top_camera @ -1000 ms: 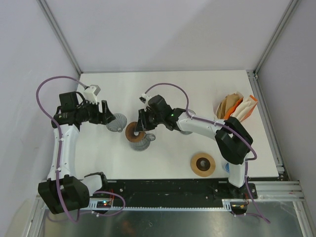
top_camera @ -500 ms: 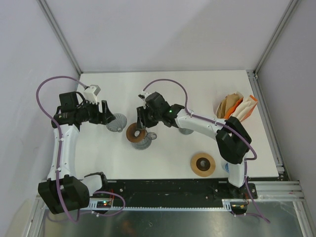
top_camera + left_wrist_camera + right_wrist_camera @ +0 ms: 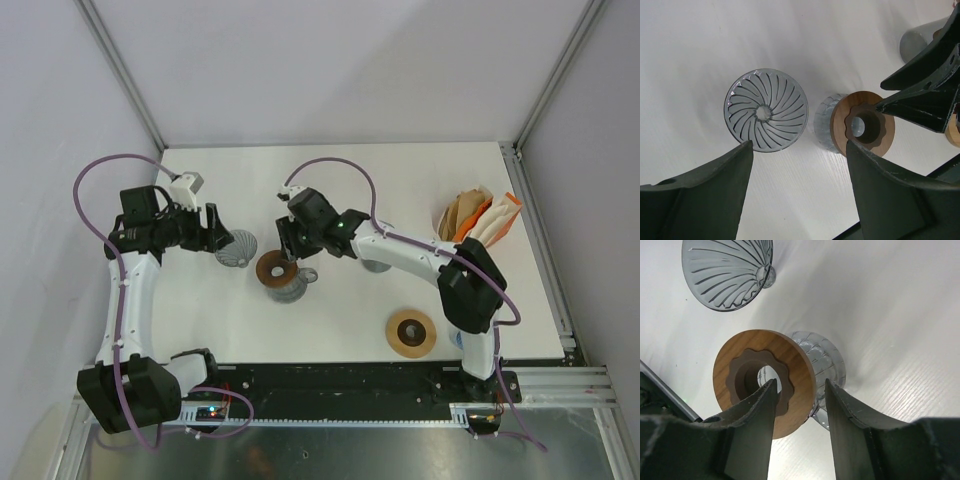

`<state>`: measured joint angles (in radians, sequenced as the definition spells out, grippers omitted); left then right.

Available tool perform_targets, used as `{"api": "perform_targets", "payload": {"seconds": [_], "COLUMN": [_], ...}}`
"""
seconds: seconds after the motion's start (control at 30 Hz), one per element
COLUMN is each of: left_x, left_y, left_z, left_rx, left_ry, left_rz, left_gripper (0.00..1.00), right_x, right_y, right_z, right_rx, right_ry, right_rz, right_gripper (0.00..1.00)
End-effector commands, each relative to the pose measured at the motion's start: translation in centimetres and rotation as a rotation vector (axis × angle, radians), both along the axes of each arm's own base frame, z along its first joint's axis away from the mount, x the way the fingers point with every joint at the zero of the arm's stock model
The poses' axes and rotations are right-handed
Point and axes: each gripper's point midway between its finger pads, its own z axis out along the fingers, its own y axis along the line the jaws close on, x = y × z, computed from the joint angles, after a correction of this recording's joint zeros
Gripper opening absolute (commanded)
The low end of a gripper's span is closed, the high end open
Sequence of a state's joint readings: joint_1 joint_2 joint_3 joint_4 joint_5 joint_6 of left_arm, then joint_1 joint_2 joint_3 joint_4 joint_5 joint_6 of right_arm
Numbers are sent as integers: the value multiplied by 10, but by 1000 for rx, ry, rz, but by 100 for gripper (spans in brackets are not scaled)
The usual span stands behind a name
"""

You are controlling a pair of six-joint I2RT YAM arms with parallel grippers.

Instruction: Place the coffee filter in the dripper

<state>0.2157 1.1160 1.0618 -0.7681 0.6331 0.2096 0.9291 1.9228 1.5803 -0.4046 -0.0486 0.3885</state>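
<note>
- White table, grey walls close at left and right edges; bare surface along the upper edge and lower middle.
- Only the top view shows the coffee filters, at upper right, well apart from both arms.
- Wrist views show the ribbed glass dripper just beside a wood-collared glass piece.
- Left gripper spread wide, holding nothing, near the dripper.
- Right gripper partly spread, holding nothing, over the collar.

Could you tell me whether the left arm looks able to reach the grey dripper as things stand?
Probably yes. The left gripper is open and points at the grey dripper, with only bare table between them; the right gripper sits aside at the wooden ring.
</note>
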Motion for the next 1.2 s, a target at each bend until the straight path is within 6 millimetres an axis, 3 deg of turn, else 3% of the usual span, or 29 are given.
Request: {"api": "perform_targets", "payload": {"seconds": [0.0,0.1,0.23,0.57,0.7,0.97,1.17], "left_x": [-1,-2,-2,-1,0,0,1], "left_y": [-4,-6,-5,-3,-2,-2,-1], "left_z": [8,7,8,11,11,13,13], "left_rx": [-18,-26,-23,-11,-4,-3,2], "left_ry": [-42,-36,-40,-50,-52,-57,-57], "left_rz": [-18,-23,-22,-15,-9,-10,-7], "left_gripper": [79,79,79,79,79,79,79], "right_x": [3,-1,4,6,5,7,8], "right_y": [9,15,12,8,6,-1,-10], "right_z": [19,21,10,-13,-15,2,9], "right_rx": [-6,-43,-143,-235,-243,-240,-253], "right_ry": [-90,-157,-185,-174,-172,-212,-228], "right_rz": [30,60,41,33,37,10,-8], "right_gripper": [49,54,58,56,50,28,25]}}
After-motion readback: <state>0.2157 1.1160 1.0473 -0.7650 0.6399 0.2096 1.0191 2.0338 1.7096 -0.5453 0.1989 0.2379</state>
